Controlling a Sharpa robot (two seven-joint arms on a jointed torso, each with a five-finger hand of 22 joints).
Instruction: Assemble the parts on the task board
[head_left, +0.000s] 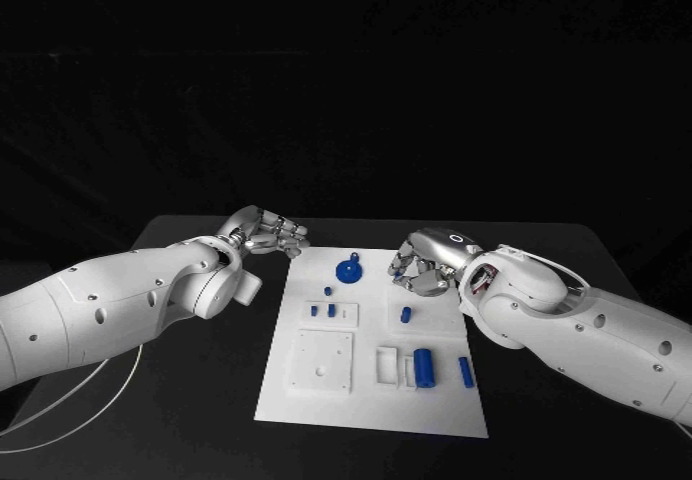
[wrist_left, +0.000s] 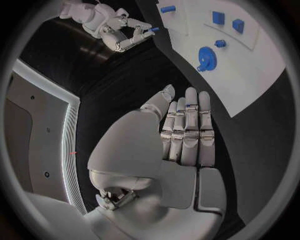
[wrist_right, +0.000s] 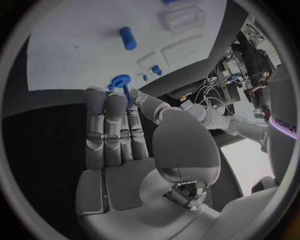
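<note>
My right hand (head_left: 427, 268) hides part of the board's (head_left: 375, 400) far edge. The small part (wrist_left: 153, 29) at its fingertips is too small to tell.

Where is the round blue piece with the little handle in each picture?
Head view: round blue piece at the board's far end, between the two hands.
Left wrist view: on the board beyond the left hand.
Right wrist view: just past the fingertips, partly hidden.
Shared landmark: the white task board under it, and the right hand pinching a small blue peg.
</note>
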